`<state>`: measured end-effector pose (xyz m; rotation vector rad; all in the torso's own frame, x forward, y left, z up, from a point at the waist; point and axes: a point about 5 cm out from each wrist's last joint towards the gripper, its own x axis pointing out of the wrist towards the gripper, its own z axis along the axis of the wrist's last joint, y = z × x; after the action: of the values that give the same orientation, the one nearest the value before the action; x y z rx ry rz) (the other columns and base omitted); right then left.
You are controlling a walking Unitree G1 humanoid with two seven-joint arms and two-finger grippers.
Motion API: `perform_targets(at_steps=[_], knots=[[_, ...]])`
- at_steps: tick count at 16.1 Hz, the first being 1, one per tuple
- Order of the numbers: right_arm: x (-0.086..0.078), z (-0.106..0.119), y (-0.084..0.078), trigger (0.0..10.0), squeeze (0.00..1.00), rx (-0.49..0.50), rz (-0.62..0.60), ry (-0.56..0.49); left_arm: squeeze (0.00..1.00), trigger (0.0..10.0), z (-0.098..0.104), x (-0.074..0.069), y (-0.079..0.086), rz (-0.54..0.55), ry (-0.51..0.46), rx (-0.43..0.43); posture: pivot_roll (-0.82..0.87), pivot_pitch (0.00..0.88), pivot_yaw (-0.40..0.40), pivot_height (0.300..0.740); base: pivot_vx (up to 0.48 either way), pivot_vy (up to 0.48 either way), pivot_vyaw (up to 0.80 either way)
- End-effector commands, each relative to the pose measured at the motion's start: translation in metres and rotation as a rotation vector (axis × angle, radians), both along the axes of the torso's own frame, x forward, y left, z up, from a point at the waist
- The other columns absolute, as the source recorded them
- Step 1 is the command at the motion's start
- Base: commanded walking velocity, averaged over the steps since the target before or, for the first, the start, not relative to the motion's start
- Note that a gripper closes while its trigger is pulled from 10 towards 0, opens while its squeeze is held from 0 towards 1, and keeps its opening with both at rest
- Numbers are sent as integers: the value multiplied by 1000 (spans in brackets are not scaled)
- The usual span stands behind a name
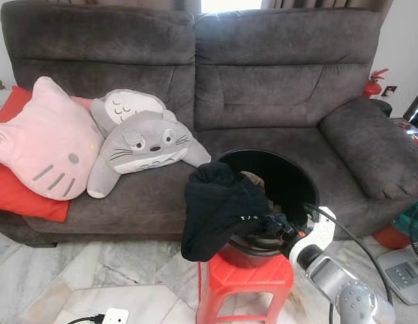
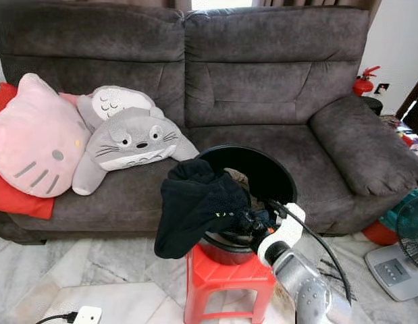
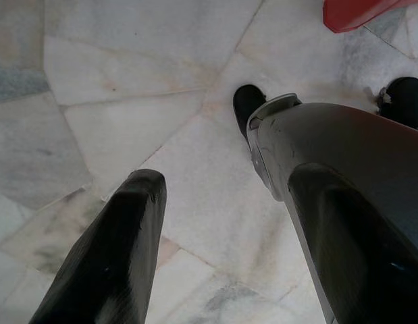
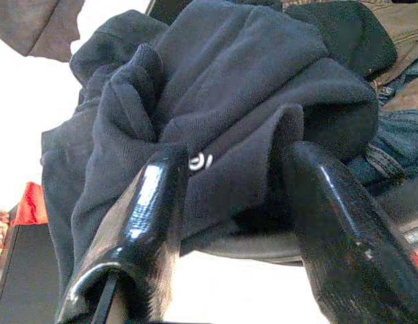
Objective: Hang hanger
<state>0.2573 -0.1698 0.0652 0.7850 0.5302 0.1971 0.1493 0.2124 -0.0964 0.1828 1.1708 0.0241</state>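
Observation:
A black bucket (image 1: pixel 293 169) full of clothes stands on a red stool (image 1: pixel 244 280) in front of the sofa. A black sweater (image 1: pixel 219 209) hangs out over its near rim. My right gripper (image 1: pixel 279 231) reaches in from the lower right to the bucket's rim. In the right wrist view its fingers (image 4: pixel 154 196) stand apart, one on either side of a fold of the sweater (image 4: pixel 229 101), so the right gripper (image 4: pixel 232 158) is open. My left gripper (image 3: pixel 229 179) hangs open, pointing at the marble floor.
The grey sofa (image 1: pixel 276 88) holds a pink cat cushion (image 1: pixel 46 138), a grey plush (image 1: pixel 144 142) and a red cushion (image 1: pixel 19 196). A fan base (image 1: pixel 404 270) stands on the floor at right, a white power strip (image 1: pixel 114 316) at lower left, and a fire extinguisher (image 1: pixel 375 82) by the wall.

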Motion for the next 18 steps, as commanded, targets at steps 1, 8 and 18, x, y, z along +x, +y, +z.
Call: perform_targets(at_steps=[1,8,18], knots=[[2,-1,-5,10000,0,-8,-24,9,0,10000,-1,-2,-3,-19,13,2,-165,0,-36,740,0,0,0],[23,-2,-1,10000,0,16,-7,5,0,10000,-1,-4,2,-15,15,7,-149,0,-38,740,0,0,0],[14,-5,0,10000,0,83,53,53,0,10000,-1,-13,19,9,32,25,-159,0,-39,740,0,0,0]])
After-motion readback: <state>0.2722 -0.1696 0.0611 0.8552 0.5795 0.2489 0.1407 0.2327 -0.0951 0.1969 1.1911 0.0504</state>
